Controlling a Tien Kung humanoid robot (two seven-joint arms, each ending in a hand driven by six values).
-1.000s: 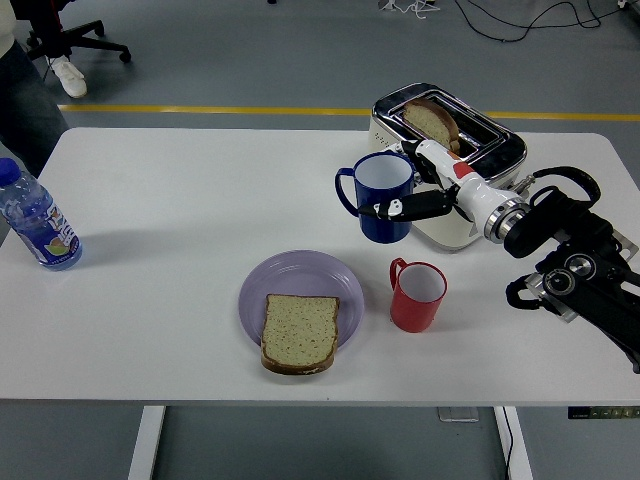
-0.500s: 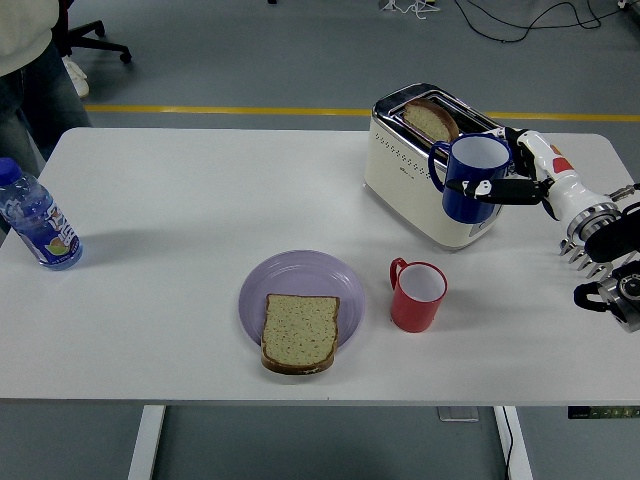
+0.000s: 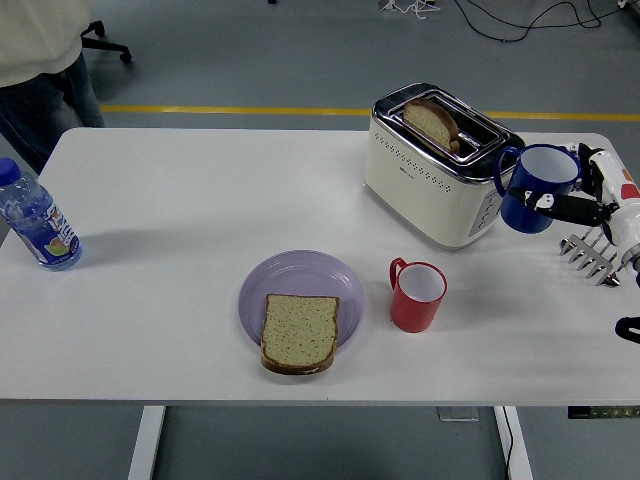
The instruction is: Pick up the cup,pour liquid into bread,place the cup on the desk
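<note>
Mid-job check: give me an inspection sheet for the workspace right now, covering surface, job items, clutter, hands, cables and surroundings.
Surface: white table, no spills seen.
Job's things: blue cup upright, right of the toaster; bread slice on purple plate.
Clutter: red cup, water bottle, second slice in a toaster slot.
Grippers: right hand grasps the blue cup; left not in view.
Cables: black cables on the far floor.
Surroundings: person at far left, yellow floor line.

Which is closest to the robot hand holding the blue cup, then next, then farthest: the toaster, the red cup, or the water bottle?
From the right robot hand gripping the blue cup:
1. Toaster, just left of it.
2. Red cup, nearer the table's front.
3. Water bottle, far left edge.
</note>
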